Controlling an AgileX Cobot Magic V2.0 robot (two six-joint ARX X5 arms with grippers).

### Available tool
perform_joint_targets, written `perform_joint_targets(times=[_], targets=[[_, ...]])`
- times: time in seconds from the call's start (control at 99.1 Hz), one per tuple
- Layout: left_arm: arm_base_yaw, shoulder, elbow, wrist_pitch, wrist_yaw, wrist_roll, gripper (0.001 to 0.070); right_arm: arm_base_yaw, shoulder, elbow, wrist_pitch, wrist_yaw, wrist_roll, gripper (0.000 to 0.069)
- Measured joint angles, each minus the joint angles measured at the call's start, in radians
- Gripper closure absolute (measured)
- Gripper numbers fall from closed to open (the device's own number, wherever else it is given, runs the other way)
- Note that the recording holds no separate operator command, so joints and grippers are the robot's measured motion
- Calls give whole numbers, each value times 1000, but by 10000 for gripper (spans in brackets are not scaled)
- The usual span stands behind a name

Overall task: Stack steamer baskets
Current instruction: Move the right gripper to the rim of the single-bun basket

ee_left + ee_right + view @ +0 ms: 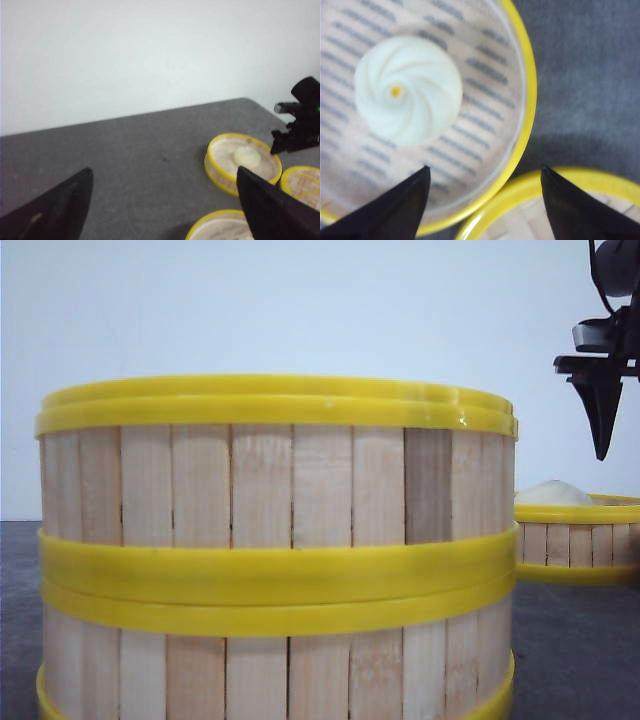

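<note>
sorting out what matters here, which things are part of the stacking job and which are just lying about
Part of the job:
near stack of two baskets
far basket with a bun
right gripper, open above it
left gripper, open
another basket, beside the one with the bun

Just lying about:
nothing else shows; only the grey table and white wall

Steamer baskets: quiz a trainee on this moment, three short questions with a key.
1. True or false: the right hand is shut.
2. What lies in the basket under that hand? A) a white bun B) a spoon C) nothing
3. Fill in: the baskets' rims are ___.
Key: 1 false, it is open; 2 A; 3 yellow.
</note>
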Motion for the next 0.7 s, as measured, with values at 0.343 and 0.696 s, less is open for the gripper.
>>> perform_joint_targets(times=[0.343, 0.696], targets=[[0, -3, 0, -56, 0, 0, 164, -36, 130, 0, 8, 8, 0, 379], [0, -3, 0, -54, 0, 0, 164, -40, 142, 0, 39, 16, 0, 600]])
